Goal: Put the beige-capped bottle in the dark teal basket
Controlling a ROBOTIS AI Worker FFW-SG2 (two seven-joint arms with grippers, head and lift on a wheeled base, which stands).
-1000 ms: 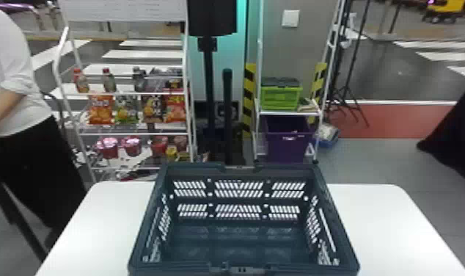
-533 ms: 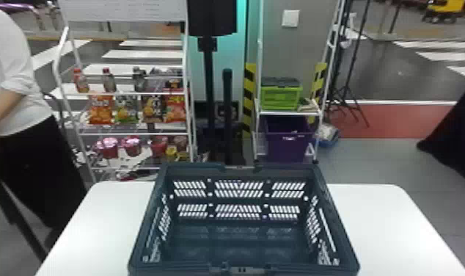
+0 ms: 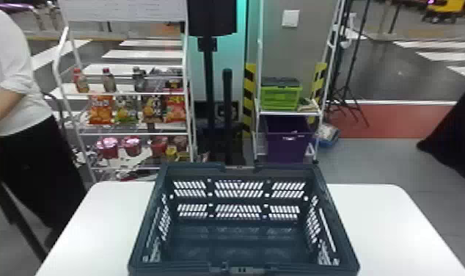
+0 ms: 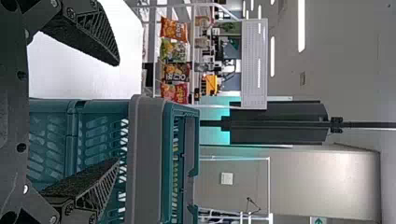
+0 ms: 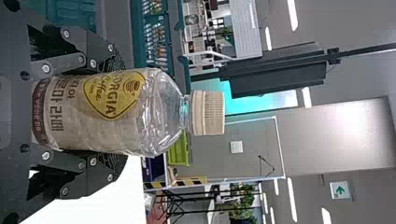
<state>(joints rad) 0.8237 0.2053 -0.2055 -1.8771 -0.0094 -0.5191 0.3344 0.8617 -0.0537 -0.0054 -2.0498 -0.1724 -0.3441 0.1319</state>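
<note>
The dark teal basket (image 3: 239, 238) stands on the white table with nothing visible inside. In the right wrist view, the beige-capped bottle (image 5: 107, 112) is held between the two black fingers of my right gripper (image 5: 109, 114), its cap pointing away from the wrist; part of the basket (image 5: 159, 37) shows beyond it. My left gripper (image 4: 114, 112) has its fingers spread wide in the left wrist view, with the basket wall (image 4: 149, 158) beyond and partly behind one finger.
White table (image 3: 382, 220) extends on both sides of the basket. Behind it stand a shelf rack (image 3: 132, 134) with snacks and bottles, a black pole (image 3: 227, 117), and a rack with a green crate (image 3: 279, 98) above a purple bin (image 3: 288, 146).
</note>
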